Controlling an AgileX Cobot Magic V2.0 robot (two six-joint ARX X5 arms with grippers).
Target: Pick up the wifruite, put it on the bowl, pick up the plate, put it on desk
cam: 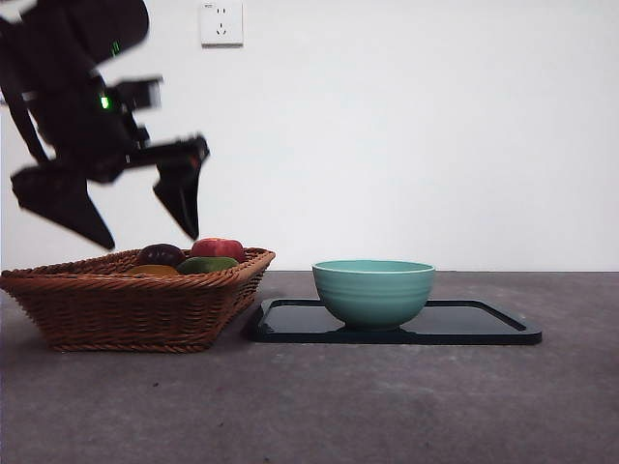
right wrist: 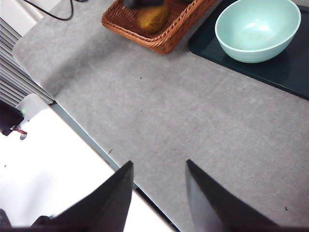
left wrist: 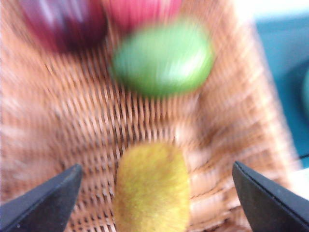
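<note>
The golden-brown wifruite (left wrist: 152, 188) lies in the wicker basket (cam: 126, 309), and only its top (cam: 150, 272) shows over the rim in the front view. My left gripper (cam: 150, 235) hangs open just above the basket, and the blurred left wrist view shows the wifruite between its spread jaws, not gripped. The teal bowl (cam: 373, 290) stands empty on the black plate (cam: 484, 324), a flat tray on the grey desk (cam: 387, 406). My right gripper (right wrist: 158, 166) is open and holds nothing, over the desk near its edge, far from the bowl (right wrist: 257, 29).
In the basket also lie a green fruit (left wrist: 164, 58), a dark purple one (cam: 161, 254) and a red one (cam: 219, 248). The basket stands close beside the plate's left end. A white surface (right wrist: 53, 169) borders the desk below the right gripper.
</note>
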